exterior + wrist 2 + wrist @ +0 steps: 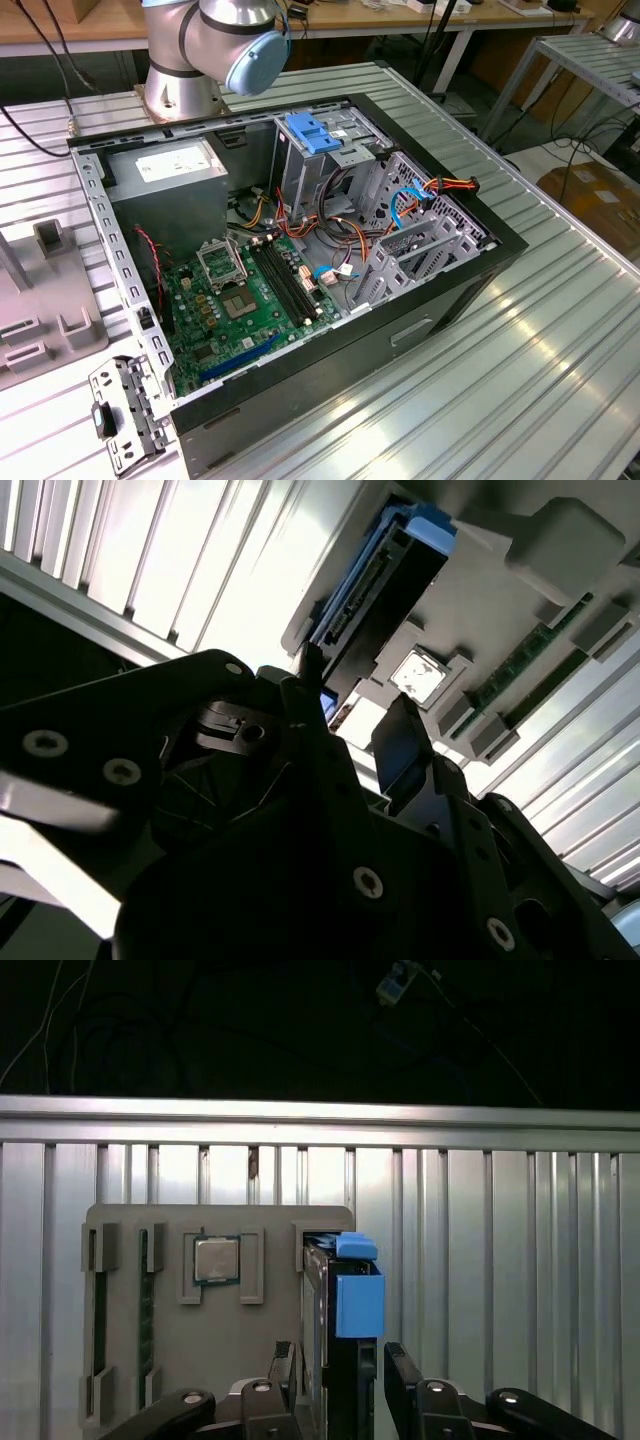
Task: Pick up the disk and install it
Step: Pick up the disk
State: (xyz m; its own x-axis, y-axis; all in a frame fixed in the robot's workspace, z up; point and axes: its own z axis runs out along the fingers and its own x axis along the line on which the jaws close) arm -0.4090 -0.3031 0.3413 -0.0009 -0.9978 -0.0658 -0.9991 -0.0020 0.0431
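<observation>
over the grey holder (225, 1355), the spread, empty gripper (340, 1355) flanks the disk (345, 1305) at three and nine o'clock; pick-up likely wants centred closing.

Hand (340, 1350) straddles upright disk (356, 1305), slim gaps each side; grey fixture (200, 1360) wall close beside disk.

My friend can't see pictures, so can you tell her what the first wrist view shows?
The open claw straddles the disk, which stands on edge with a blue rail in a grey holder on a ribbed metal table. A square chip sits in the holder beside it.
</observation>
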